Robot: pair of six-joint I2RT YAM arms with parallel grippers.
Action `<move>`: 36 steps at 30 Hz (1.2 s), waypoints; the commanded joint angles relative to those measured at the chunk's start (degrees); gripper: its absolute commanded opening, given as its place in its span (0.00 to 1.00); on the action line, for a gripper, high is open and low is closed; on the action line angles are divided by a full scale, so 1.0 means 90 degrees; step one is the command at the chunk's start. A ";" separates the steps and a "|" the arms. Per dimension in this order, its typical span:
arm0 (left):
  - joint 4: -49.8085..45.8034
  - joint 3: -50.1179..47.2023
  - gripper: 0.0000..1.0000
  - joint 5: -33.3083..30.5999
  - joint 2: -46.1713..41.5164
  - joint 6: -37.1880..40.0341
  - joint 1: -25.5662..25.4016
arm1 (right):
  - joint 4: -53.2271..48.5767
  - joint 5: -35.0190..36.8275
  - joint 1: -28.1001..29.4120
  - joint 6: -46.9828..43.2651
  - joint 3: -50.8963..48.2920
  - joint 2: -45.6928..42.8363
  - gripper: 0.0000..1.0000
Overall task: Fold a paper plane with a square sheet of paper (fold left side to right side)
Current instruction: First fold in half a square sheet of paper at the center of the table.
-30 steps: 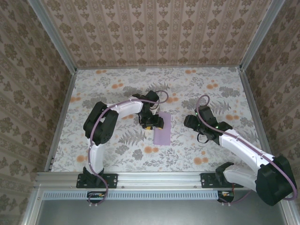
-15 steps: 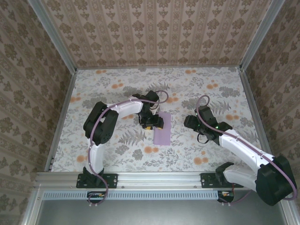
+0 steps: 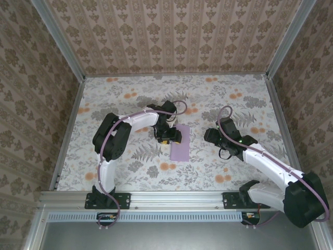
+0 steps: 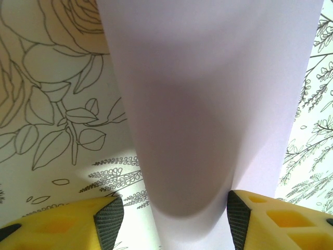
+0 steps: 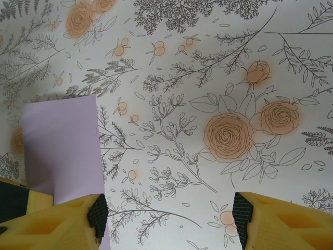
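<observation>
The pale lilac paper [image 3: 180, 142] lies flat on the flower-print table as a narrow upright rectangle. My left gripper [image 3: 167, 136] hovers low over its upper left part. In the left wrist view the paper [image 4: 208, 104] runs as a broad strip away from the left gripper [image 4: 174, 224], whose jaws stand open across the strip's near end, casting a dark shadow on it. My right gripper [image 3: 225, 148] hangs open to the right of the paper, apart from it. From the right wrist the paper [image 5: 62, 146] shows at the left, beyond the right gripper [image 5: 170, 213], with bare tablecloth between the jaws.
The table cover [image 3: 244, 104] is white with grey leaves and orange flowers. Patterned walls stand at the back [image 3: 177, 36] and on both sides. A metal rail [image 3: 171, 198] runs along the near edge where the arm bases are bolted.
</observation>
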 commanded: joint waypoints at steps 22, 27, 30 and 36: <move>0.0408 -0.0156 0.61 0.0391 0.0927 0.0316 -0.0372 | 0.0216 -0.0402 -0.0040 0.0027 0.0004 0.0212 0.64; 0.0409 -0.0159 0.61 0.0376 0.0918 0.0287 -0.0371 | 0.0692 -0.1076 -0.0028 0.0071 0.0016 0.0625 0.48; 0.0409 -0.0158 0.61 0.0367 0.0924 0.0282 -0.0374 | 0.1116 -0.1593 -0.0002 0.0163 0.0042 0.1018 0.37; 0.0414 -0.0160 0.61 0.0338 0.0918 0.0206 -0.0366 | 0.1280 -0.1785 0.0163 0.0274 0.0218 0.1500 0.32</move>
